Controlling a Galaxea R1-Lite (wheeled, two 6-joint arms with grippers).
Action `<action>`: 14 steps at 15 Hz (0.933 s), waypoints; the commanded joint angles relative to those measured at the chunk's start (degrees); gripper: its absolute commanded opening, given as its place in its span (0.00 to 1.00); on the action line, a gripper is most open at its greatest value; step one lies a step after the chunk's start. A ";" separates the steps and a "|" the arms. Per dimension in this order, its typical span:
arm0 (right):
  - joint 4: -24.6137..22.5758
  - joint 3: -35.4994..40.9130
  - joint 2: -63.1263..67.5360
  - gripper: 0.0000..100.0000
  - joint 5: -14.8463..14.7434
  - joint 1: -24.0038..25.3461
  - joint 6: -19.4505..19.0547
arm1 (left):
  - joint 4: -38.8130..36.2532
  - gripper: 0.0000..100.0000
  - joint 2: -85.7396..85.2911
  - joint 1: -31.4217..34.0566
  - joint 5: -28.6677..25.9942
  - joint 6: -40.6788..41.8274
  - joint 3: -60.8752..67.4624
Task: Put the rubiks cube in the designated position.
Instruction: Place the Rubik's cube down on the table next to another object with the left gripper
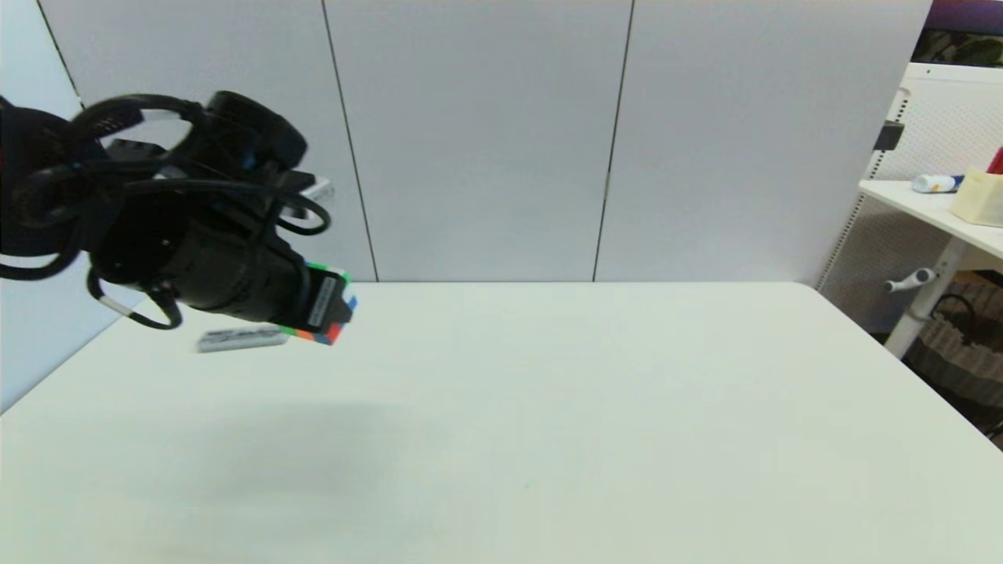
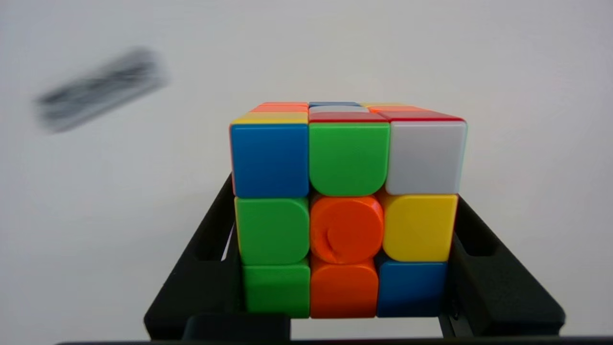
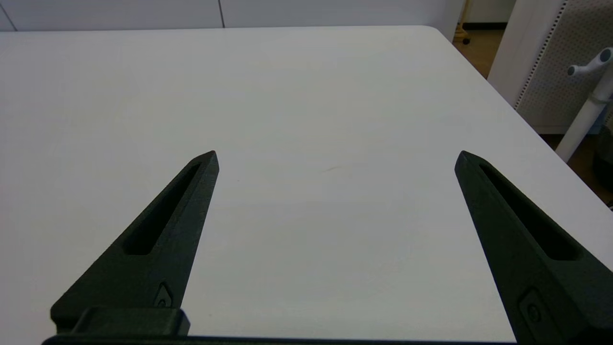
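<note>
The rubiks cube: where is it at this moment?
In the head view, the small scrambled multicoloured rubiks cube is held above the white table's far left by the left gripper, beside the flat grey slab.

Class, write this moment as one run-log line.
left gripper: shut on rubiks cube, airborne | grey slab: bare, beside | right gripper: open, idle

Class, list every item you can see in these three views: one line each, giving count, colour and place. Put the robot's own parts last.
Scrambled multicoloured rubiks cube: one; green, orange, blue, yellow, white, red; held above the table's far left.
Thin grey rectangular slab with dark markings: one; flat on the table, far left, beside the cube.
White table: one.
White side desk: one; far right, carrying small items.
Left gripper: one; black; shut on the cube.
Right gripper: one; black; open over bare table.
</note>
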 commanded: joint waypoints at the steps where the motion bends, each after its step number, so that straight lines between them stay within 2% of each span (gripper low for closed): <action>1: -0.04 0.00 0.00 1.00 0.00 0.01 0.00 | -1.73 0.00 -2.10 15.76 -0.68 7.59 -1.28; 2: -0.04 0.00 0.00 1.00 0.00 0.01 0.00 | -1.73 0.00 -1.57 18.31 -2.71 7.59 -1.02; 4: -0.04 0.00 0.00 1.00 0.00 0.01 0.00 | -1.73 0.00 0.54 23.76 -11.06 7.94 -0.67; 5: -0.04 0.00 0.00 1.00 0.00 0.01 0.00 | -1.82 0.00 1.95 25.34 -12.81 8.55 -0.58; 8: -0.04 0.00 0.00 1.00 0.00 0.01 0.00 | -1.82 0.00 6.78 27.80 -13.08 9.17 -0.49; 14: -0.04 0.00 0.09 1.00 0.00 0.01 0.00 | -2.08 0.00 15.57 28.15 -13.17 8.99 0.39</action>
